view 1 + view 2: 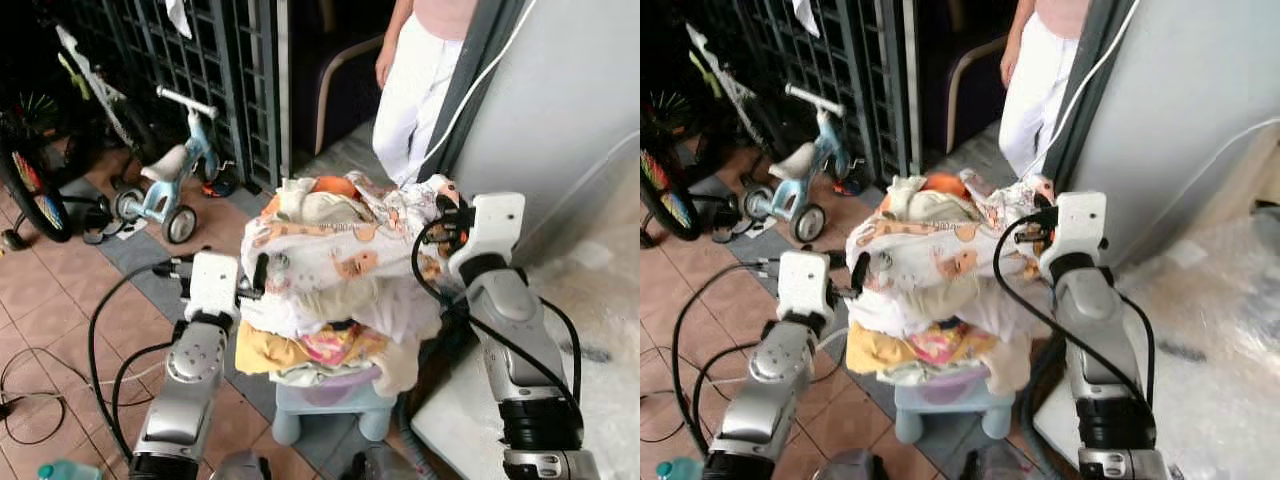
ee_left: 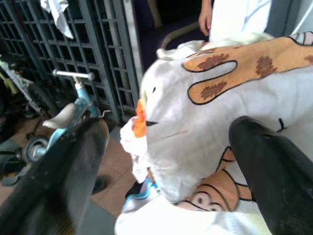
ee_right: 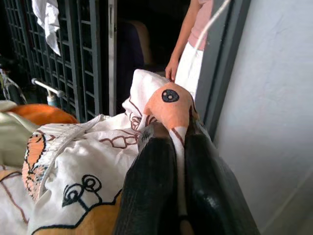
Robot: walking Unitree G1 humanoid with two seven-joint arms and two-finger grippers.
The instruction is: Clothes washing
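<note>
Laundry pile sits heaped on a small pale blue stool, on the tiled floor in front of the robot. On top lies a white sheet with orange cartoon prints.

Right gripper is at the pile's right upper edge, fingers pressed together, pinching a fold of the sheet; the orange print pokes out just above the fingertips in the right wrist view.

Left gripper is at the pile's left side, fingers spread wide. One finger is touching the sheet, the other is apart from it on the outside.

Behind the pile: person in white trousers standing by a dark doorway, grey wall to the right. Blue tricycle and a bike at left by a metal grille. Black cables on the floor.
</note>
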